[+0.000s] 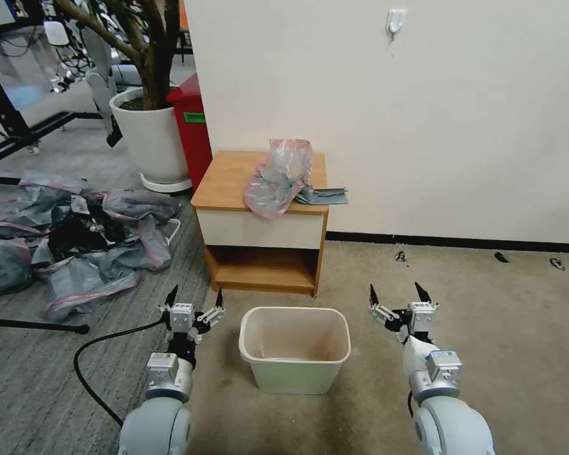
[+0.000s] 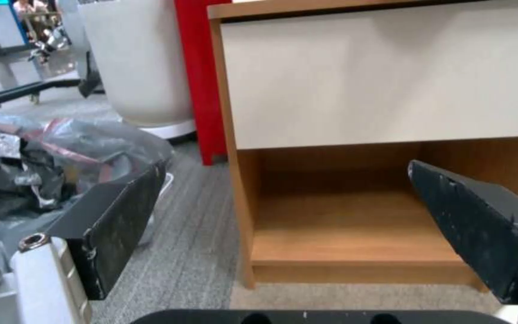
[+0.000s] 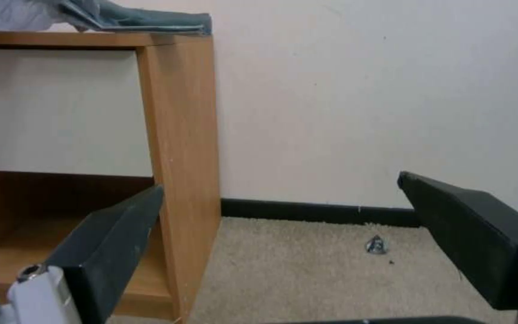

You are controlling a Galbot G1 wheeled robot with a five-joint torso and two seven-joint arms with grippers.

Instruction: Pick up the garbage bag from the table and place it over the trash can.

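The thin, crinkly, translucent grey plastic garbage bag [image 1: 278, 177] with a pink band round its mouth lies on the top of the small low wooden table [image 1: 224, 183], toward its right half, with its pink edge drooping over the front lip above the white drawer front. A flatter grey fold of it reaches to the table's right edge; in the right wrist view that fold [image 3: 139, 20] shows with part of the crinkly plastic to its left, cut off by the frame. How the bag's mouth is turned is hard to make out.

The small cream plastic trash can [image 1: 294, 347], rectangular with rounded corners, stands on the floor near the robot, in front of the table's open shelf.

The left gripper [image 1: 195, 297] hovers low to the left of the trash can, fingers spread wide and holding nothing. The right gripper [image 1: 397, 292] hovers to the can's right, likewise wide open with nothing between its fingers.

Far left on the floor lies a heap of similar grey-and-pink bags [image 1: 76, 240], cut off by the frame edge.
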